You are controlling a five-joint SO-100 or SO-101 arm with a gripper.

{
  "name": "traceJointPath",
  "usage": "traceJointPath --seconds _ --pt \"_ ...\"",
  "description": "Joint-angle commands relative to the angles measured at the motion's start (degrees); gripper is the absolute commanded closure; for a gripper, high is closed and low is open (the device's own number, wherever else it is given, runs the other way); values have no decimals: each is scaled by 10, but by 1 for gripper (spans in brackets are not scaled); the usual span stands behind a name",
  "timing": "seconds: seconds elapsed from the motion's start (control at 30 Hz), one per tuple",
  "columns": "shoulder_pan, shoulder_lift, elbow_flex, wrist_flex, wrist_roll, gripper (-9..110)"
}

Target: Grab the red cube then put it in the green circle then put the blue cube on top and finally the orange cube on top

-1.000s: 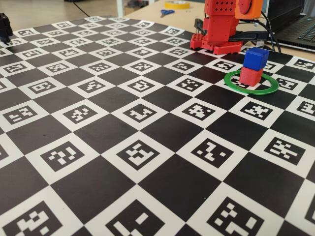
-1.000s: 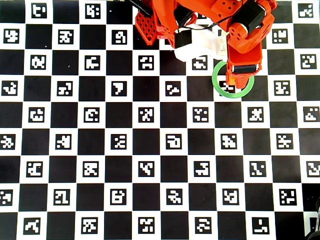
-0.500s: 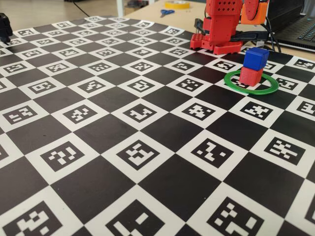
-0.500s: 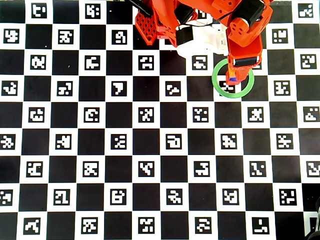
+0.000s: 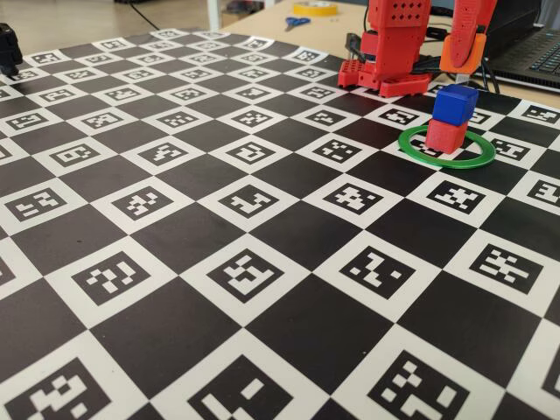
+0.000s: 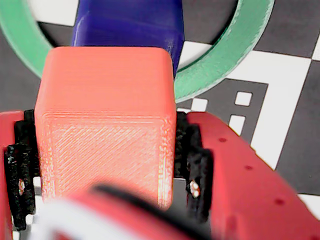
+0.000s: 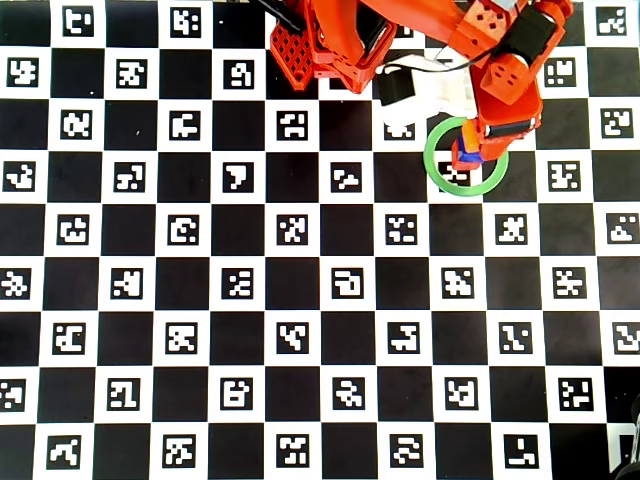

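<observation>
Orange plastic fills the wrist view: the orange cube (image 6: pixel 105 125) sits clamped between the gripper (image 6: pixel 105 160) and its black-padded fingers (image 6: pixel 192 160), one pad pressed to each side face, so the load is held square and level for stacking. Just beyond it in that view is the top of the blue cube (image 6: pixel 127 25), with the green circle (image 6: pixel 220 60) curving around behind.

In the fixed view, the blue cube (image 5: pixel 455 103) rests on the red cube (image 5: pixel 446 136), and both stand inside the green circle (image 5: pixel 420 150) at the far right of the checkered marker board (image 5: pixel 219 262). The two-cube tower looks a little twisted (the blue one is turned slightly on the red). The orange cube (image 5: pixel 461 52) hangs in the air above and just behind the tower, not touching it.

From overhead, the arm (image 7: pixel 500 70) reaches over the ring (image 7: pixel 435 165) and covers most of the stack.

By my judgement the last step is under way: the held cube must come forward over the blue one and lower flat, or the tower may topple.
</observation>
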State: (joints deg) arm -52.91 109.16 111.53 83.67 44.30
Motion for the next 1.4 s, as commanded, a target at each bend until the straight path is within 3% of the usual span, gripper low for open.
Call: traceJointPath --seconds 0.0,1.37 --pt "5 2 -38 -9 10 93" --pt "-11 -3 11 -37 4 96"
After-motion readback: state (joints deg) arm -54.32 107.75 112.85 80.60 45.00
